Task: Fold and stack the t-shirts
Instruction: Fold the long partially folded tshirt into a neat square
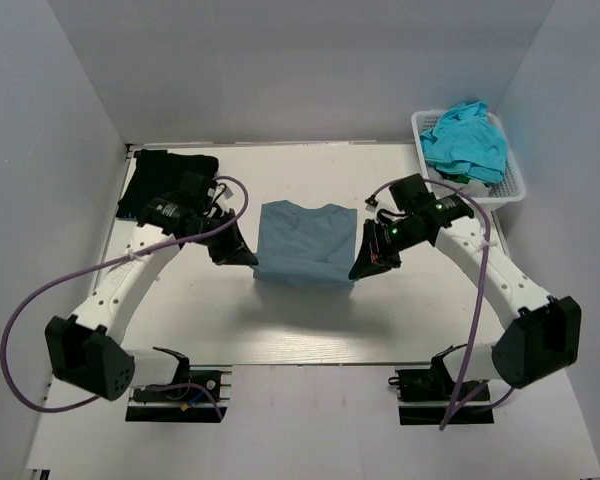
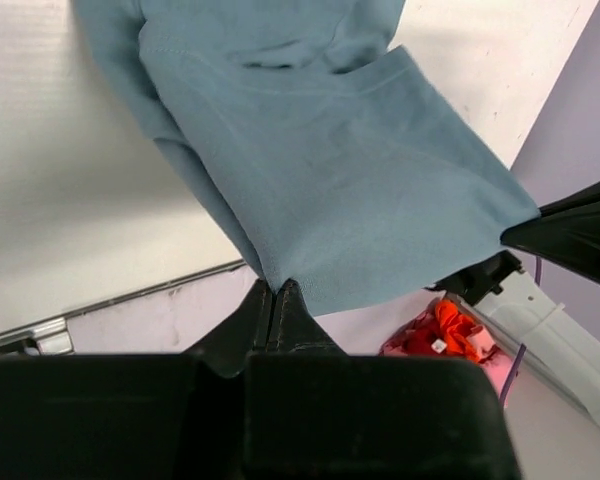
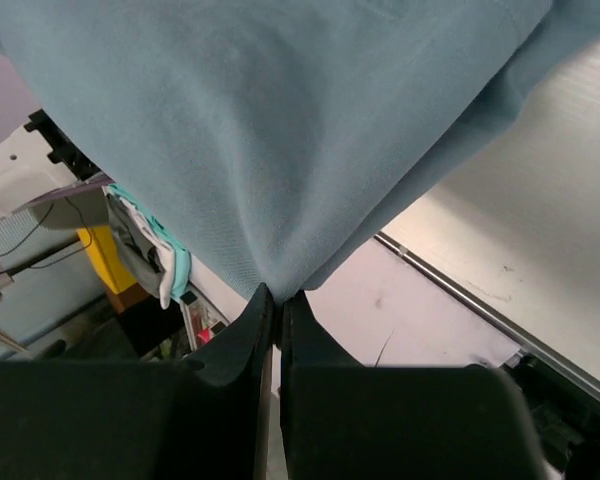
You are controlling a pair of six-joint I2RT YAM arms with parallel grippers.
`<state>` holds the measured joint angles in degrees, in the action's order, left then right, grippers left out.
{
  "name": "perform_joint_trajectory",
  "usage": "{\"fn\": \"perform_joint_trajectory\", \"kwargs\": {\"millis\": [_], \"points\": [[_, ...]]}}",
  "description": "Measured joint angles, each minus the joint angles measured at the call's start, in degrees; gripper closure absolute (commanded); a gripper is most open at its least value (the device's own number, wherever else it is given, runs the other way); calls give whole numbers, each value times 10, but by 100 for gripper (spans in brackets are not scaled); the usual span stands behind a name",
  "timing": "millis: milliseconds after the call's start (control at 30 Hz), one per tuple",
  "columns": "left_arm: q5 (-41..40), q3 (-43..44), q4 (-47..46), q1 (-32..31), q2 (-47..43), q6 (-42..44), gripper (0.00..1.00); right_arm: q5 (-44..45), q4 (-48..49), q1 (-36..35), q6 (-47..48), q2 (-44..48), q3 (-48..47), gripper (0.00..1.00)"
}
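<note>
Folding is partway through, judging by how the shirts lie. The slate-blue shirt sits in the middle of the table, collar toward the far edge. Its sides look already turned in, since no sleeves stick out. Its two near corners are raised off the table. The left arm has its jaws clamped on the near-left corner, and the right arm has its jaws clamped on the near-right one. Both wrist views show cloth running straight into closed tips. The step in hand seems to be carrying that near hem toward the collar.

A black shirt lies at the far-left corner as a compact dark patch, probably already folded and the start of the stack. I cannot make out its layers. Turquoise shirts are heaped loose in a white basket at the far-right corner, so most of the work seems left.

Nothing lies on the blue shirt or between it and the far edge. The left arm's wrist hangs over the near edge of the black shirt in the top view, which could snag when the blue one goes across. The basket stands close beside the right arm. Something orange-red shows past the near edge in the left wrist view, too unclear to name.
</note>
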<state>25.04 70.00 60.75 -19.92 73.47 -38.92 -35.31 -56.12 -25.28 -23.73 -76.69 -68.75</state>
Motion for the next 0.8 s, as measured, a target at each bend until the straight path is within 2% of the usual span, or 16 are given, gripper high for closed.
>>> {"fn": "perform_joint_trajectory", "kwargs": {"millis": [267,800], "points": [[-8,64,-49,7,100,-9,100,9,-11,41,28,-89,-108,100],[-57,184,-128,18,256,-34,100,-13,33,113,45,-251,-234,100]]}}
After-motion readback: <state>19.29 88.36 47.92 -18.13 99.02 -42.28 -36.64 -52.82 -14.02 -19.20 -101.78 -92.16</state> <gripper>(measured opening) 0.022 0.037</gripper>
